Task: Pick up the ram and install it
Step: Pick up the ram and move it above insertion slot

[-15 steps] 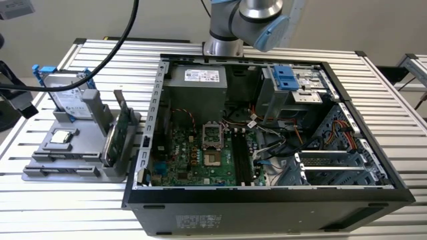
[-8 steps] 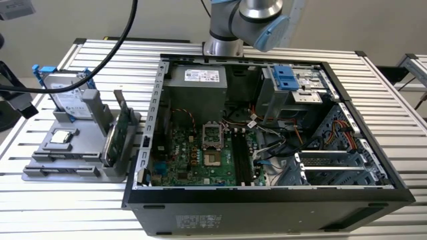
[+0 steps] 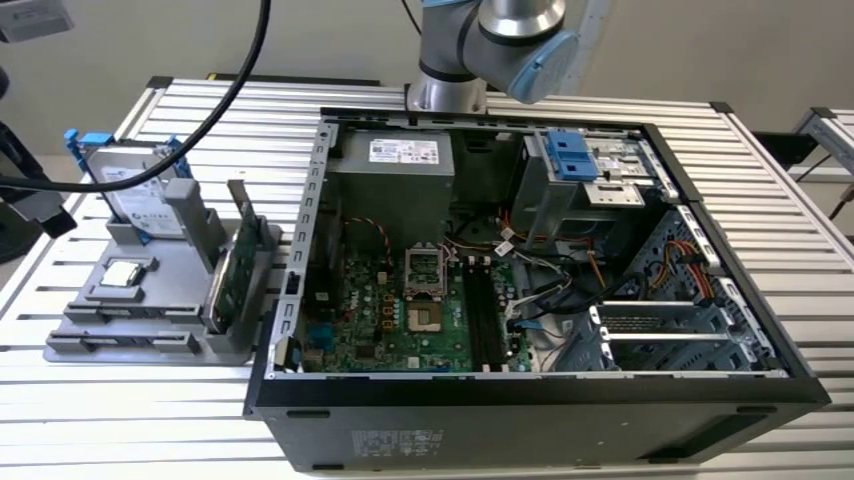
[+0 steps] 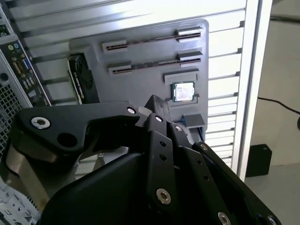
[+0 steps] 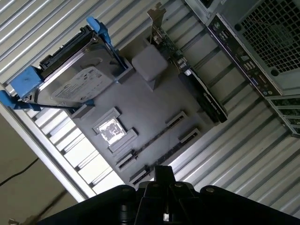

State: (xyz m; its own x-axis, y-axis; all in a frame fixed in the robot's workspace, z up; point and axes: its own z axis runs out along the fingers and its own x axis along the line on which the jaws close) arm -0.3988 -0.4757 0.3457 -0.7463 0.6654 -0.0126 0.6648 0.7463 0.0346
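Gripper (image 5: 161, 172) looked pinched shut, empty, over the desk (image 5: 243, 154) | ram (image 5: 152, 139) lay slotted in the grey tray (image 5: 154, 101), below and ahead, apart | long axis crosswise to the expansion card (image 5: 205, 99)

My arm (image 3: 514, 28) is made of smooth silver-grey tube sections, and a round light-blue cap (image 3: 545, 58) closes one joint above a grey collar. My gripper (image 4: 154, 102) is matte black all over. It has flat, angular link bars set side by side with a broad rounded housing behind them. Small bright silver screws (image 4: 162, 196) and pin heads dot the links. In the first wrist view the black links show rounded knuckles.
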